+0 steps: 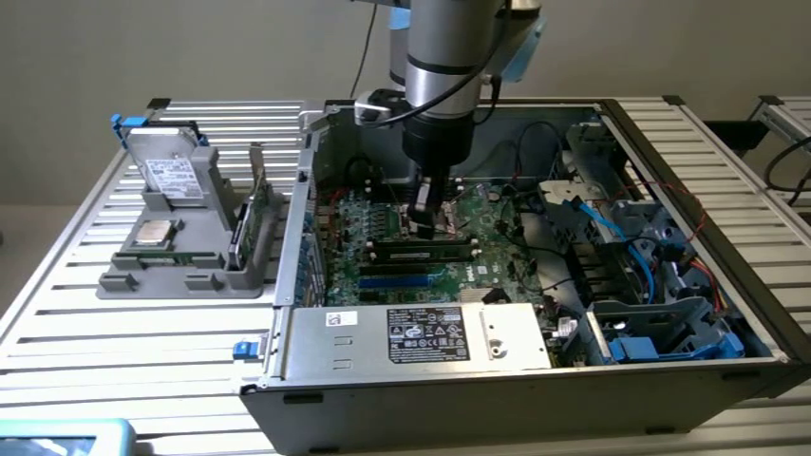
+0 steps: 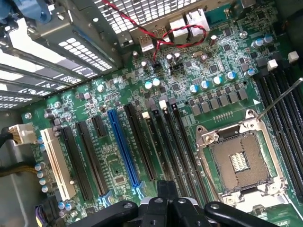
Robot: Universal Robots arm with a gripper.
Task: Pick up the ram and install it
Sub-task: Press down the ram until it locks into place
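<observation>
Inside the open computer case, my gripper hangs fingers-down over the green motherboard. Its fingers are shut. Directly beneath the tips, a slim dark-and-green stick, the ram, stands lengthwise in a black slot. I cannot tell whether the tips touch it. In the wrist view the gripper points at the long black slots beside the open CPU socket, and the ram shows in its slot, up and to the left of the fingers.
A grey holder outside the case carries a silver hard drive and a green card with a metal bracket. The power supply fills the case's front. Blue and black cables crowd the drive bays.
</observation>
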